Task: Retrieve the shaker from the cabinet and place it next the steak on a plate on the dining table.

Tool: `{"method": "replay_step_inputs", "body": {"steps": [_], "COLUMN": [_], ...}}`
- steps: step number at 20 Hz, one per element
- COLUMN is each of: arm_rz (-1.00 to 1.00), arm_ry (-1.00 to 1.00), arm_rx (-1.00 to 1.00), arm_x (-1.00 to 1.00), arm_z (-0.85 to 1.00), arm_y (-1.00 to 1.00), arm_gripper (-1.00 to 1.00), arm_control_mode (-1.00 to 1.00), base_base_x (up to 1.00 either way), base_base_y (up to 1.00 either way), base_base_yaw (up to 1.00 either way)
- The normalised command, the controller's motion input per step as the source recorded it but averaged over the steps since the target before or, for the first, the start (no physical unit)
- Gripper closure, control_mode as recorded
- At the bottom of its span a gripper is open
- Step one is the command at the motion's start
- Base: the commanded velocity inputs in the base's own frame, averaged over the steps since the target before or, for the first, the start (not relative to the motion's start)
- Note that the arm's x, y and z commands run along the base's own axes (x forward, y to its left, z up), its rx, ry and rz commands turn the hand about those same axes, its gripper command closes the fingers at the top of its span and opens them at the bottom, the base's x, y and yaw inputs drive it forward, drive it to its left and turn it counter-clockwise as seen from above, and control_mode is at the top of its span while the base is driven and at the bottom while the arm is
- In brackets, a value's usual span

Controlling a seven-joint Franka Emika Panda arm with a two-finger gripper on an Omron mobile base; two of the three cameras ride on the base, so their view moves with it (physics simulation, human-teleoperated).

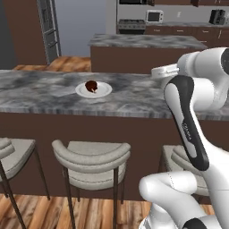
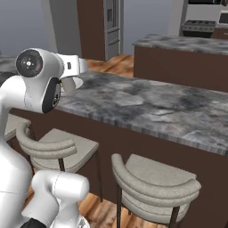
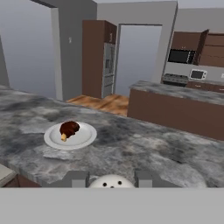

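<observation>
The grey marbled worktop (image 1: 40,91) of the dining table carries the white plate (image 3: 70,135) with the steak (image 3: 69,128) on it. The jaws (image 3: 111,179) pinch the shaker (image 3: 111,182), held above the worktop's near edge, apart from the plate.

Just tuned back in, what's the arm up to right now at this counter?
The pincer is shut on the shaker, holding it above the near edge of the dining table. The steak sits on its plate farther along the stone top, off to one side of the hand. The shaker has not been set down beside the plate yet.
</observation>
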Motion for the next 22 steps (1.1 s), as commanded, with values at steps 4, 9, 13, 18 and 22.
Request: {"method": "replay_step_inputs", "body": {"steps": [4, 9, 13, 18, 22], "arm_rz": [0.00, 0.00, 0.00, 0.00, 0.00], "arm_ry": [0.00, 0.00, 0.00, 0.00, 0.00], "arm_rx": [0.00, 0.00, 0.00, 0.00, 0.00], "arm_x": [0.00, 0.00, 0.00, 0.00, 0.00], "arm_z": [0.00, 0.00, 0.00, 0.00, 0.00], "arm_y": [0.00, 0.00, 0.00, 0.00, 0.00], "arm_gripper": [1.00, 1.00, 1.00, 1.00, 1.00], "arm_control_mode": [1.00, 1.00, 1.00, 1.00, 1.00], "base_base_x": [1.00, 1.00, 1.00, 0.92, 0.86], "base_base_y": [0.00, 0.01, 0.06, 0.30, 0.58], "base_base_yaw": [-0.06, 0.00, -0.02, -0.26, -0.38]}}
